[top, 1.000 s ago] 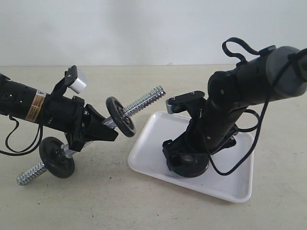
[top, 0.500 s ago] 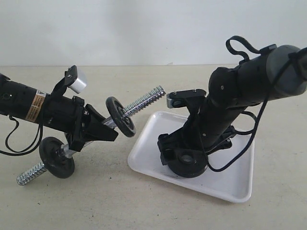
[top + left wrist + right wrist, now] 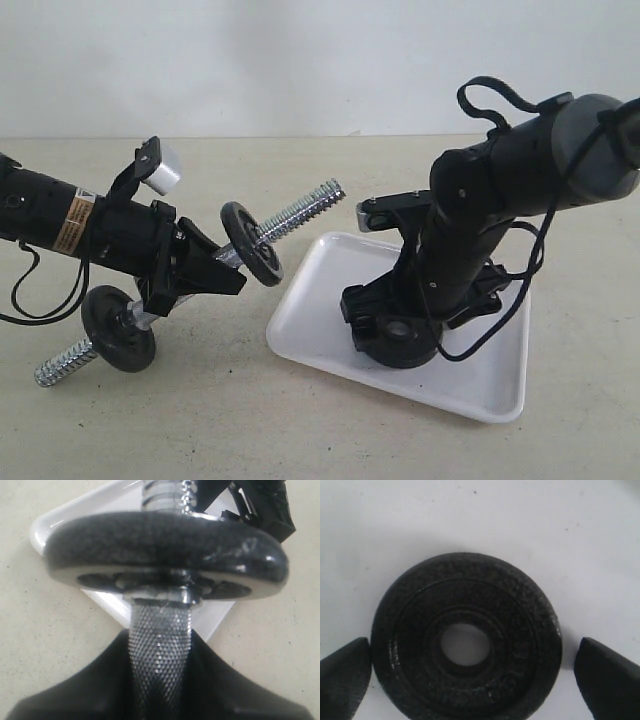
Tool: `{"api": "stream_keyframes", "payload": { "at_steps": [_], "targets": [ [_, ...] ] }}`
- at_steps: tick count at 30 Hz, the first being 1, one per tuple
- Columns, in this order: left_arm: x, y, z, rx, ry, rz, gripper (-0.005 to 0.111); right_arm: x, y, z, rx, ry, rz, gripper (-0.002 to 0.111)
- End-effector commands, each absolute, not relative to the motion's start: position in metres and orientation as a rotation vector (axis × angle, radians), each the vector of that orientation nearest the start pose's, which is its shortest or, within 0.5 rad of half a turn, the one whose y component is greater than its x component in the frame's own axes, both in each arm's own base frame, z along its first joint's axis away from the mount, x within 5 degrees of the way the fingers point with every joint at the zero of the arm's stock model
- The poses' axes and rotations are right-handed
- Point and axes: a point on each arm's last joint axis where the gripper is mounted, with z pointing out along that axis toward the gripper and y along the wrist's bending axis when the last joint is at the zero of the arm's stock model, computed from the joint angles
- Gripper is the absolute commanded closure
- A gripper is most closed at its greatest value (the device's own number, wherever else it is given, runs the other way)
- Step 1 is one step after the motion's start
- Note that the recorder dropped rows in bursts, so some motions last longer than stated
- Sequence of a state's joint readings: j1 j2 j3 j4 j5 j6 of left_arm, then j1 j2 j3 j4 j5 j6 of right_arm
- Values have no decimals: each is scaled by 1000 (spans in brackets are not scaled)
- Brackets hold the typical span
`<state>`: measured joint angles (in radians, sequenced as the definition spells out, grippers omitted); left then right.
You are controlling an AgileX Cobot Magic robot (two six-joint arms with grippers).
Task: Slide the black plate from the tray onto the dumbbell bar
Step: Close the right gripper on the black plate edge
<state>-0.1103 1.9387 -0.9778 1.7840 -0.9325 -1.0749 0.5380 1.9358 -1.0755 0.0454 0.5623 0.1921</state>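
straddling the black plate (image 3: 520,630) on the tray (image 3: 490,385) at right, my right pincer (image 3: 476,677) stands open. my left pincer (image 3: 225,262) clamps the dumbbell bar (image 3: 300,212) over the beige table (image 3: 300,420), with a plain white wall (image 3: 300,60) at the far side.

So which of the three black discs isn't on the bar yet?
The loose disc, lying flat in the white tray. The upper disc and lower disc are threaded on the tilted bar.

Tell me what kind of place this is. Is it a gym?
Probably a robot test bench, not a gym: two robot arms work over a plain table by a bare wall, with a dumbbell bar and a black plate on a tray.
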Motion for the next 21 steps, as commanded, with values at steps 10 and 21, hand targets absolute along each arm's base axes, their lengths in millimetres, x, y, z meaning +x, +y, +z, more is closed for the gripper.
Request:
{"api": "stream_keyframes", "payload": {
  "at_steps": [10,21],
  "targets": [
    [320,-118,177,1272,1753,-1079,102,300,169,111,-480,2947,-23,3],
    [320,-118,177,1272,1753,-1079,102,305,173,112,-465,2883,33,3]
  ]
}}
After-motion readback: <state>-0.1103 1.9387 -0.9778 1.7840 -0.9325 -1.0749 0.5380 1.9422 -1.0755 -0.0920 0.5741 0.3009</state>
